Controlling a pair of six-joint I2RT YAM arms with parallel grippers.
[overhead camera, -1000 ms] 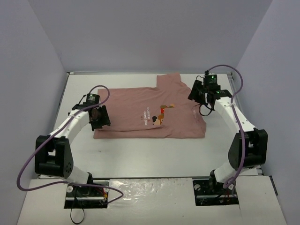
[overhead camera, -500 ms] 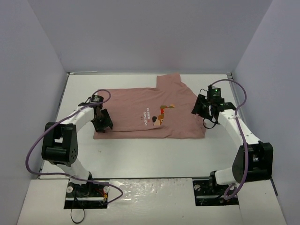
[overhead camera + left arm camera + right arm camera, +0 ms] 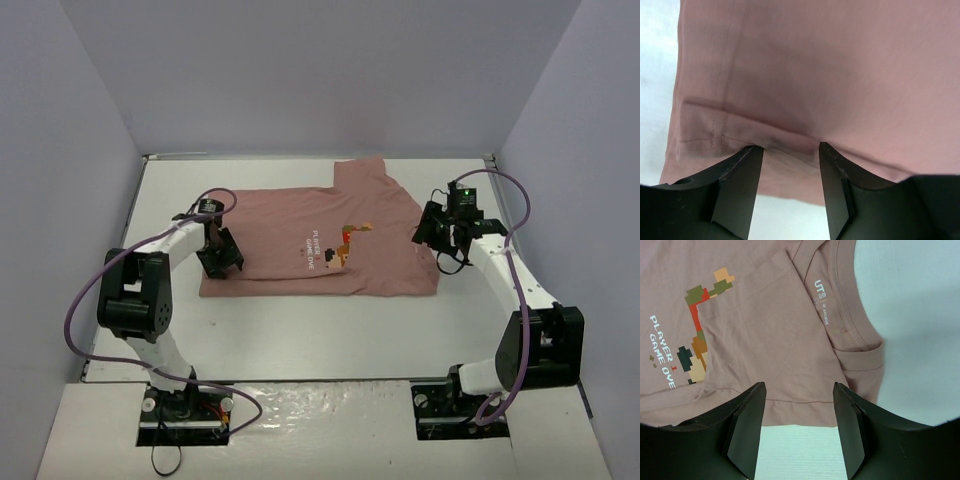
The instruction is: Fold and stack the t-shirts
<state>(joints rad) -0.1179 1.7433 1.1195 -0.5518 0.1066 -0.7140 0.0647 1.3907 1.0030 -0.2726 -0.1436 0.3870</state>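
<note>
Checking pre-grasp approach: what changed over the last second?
Right gripper pulled back toward the near side, ending over the shirt at its near collar-end corner. Left gripper edged slightly right, onto the shirt's hem end. Nothing was grasped or released; both are open. The shirt lies as before.

Top view: high, behind the arm bases [image 3: 185, 405], facing down and forward; takes in the whole table [image 3: 330, 325] up to the far wall [image 3: 320, 70]. Left wrist view: very near, facing down on the t-shirt [image 3: 840, 75] hem [image 3: 720, 125], left end; own fingers [image 3: 737, 190] at bottom edge. Right wrist view: slightly higher, over the collar [image 3: 850, 305], right end. All three share the t-shirt.
</note>
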